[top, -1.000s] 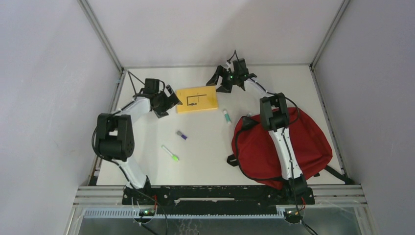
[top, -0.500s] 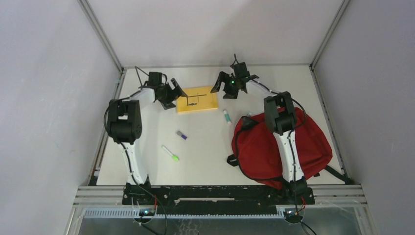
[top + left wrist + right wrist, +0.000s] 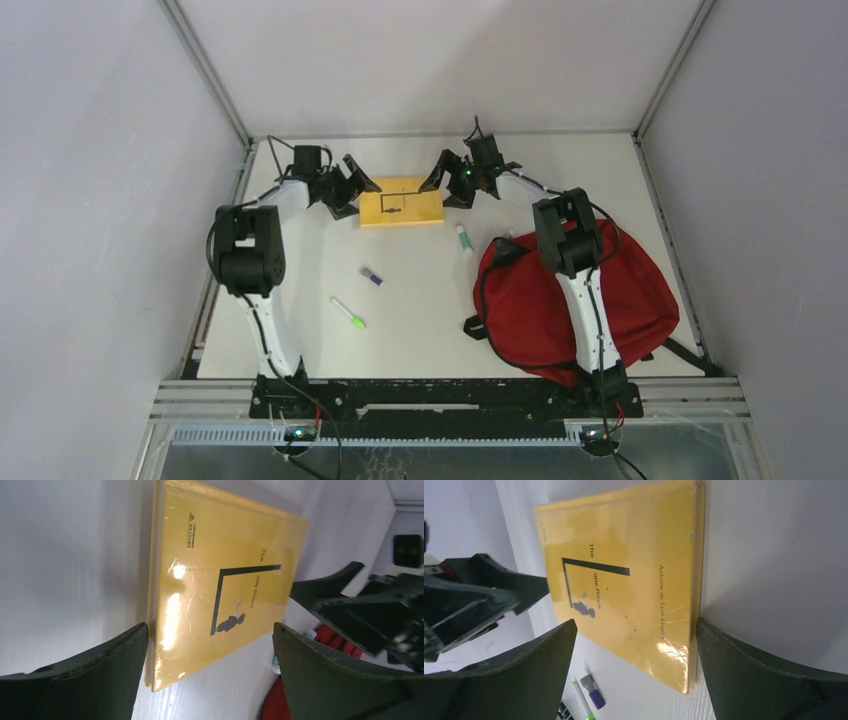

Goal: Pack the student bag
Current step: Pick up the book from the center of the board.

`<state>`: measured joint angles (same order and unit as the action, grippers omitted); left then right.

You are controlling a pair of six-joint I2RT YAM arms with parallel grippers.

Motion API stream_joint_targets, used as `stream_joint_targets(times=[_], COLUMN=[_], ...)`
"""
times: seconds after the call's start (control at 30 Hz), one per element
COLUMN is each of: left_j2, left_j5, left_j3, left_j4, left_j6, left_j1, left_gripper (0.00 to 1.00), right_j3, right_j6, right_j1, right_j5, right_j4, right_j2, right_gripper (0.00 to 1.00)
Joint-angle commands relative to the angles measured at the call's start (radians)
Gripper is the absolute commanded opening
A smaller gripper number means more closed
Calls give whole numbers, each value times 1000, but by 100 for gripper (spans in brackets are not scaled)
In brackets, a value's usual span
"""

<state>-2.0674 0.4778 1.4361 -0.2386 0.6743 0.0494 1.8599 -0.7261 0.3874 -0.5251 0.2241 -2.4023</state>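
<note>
Left end effector (image 3: 210, 630): I saw it spread wide and holding nothing, low over the white desk (image 3: 420, 335). It faced the left short edge of the flat yellow glossy-wrapped book (image 3: 402, 201).
Left fingers (image 3: 95, 677): in the left wrist view, one dark finger sat right at the near corner of the book. I could not tell whether it touched. The other finger stood clear of the cover on the far side.
Right end effector (image 3: 636, 625): this one was also spread wide and empty. It faced the opposite short edge of the same book, so the two end effectors looked at each other across it.
Right fingers (image 3: 769, 672): in the right wrist view, the book's near edge lay just ahead of the gap between them. I could not make out any contact.
Book: it lay flat on the desk between the two end effectors, cover up, with black lettering and a small dark figure printed on it.
Student bag (image 3: 525, 305): the soft red fabric backpack with black straps lay on the desk much nearer me than the right end effector, under that arm's forearm and near its base.
White tube with a teal cap (image 3: 462, 237): it lay a little nearer me than the right end effector, between it and the bag.
Small grey and purple stick (image 3: 371, 276): it lay nearer me than the book, well apart from both end effectors.
White pen with a green tip (image 3: 348, 313): it lay nearer me than the stick, on the left end effector's side.
</note>
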Motion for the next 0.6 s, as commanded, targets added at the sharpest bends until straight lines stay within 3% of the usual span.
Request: stream_joint_targets(times=[0.0, 0.17, 0.37, 0.57], left_j2=[201, 257, 251, 210], left_j5=[184, 255, 312, 329], left_j3=[-63, -171, -322, -357], left_j4=[195, 413, 835, 899], left_j6=[132, 267, 533, 567], left_j1=[26, 26, 26, 28], left_gripper=[95, 94, 91, 87], right_j3=[-19, -45, -48, -46], right_j6=[-46, -59, -64, -62], right_j1=[54, 57, 62, 65], right_j5=[-71, -83, -95, -105], right_j4=[-23, -42, -49, -52], right_j2=[-38, -43, -47, -50], right_gripper=[97, 97, 97, 97])
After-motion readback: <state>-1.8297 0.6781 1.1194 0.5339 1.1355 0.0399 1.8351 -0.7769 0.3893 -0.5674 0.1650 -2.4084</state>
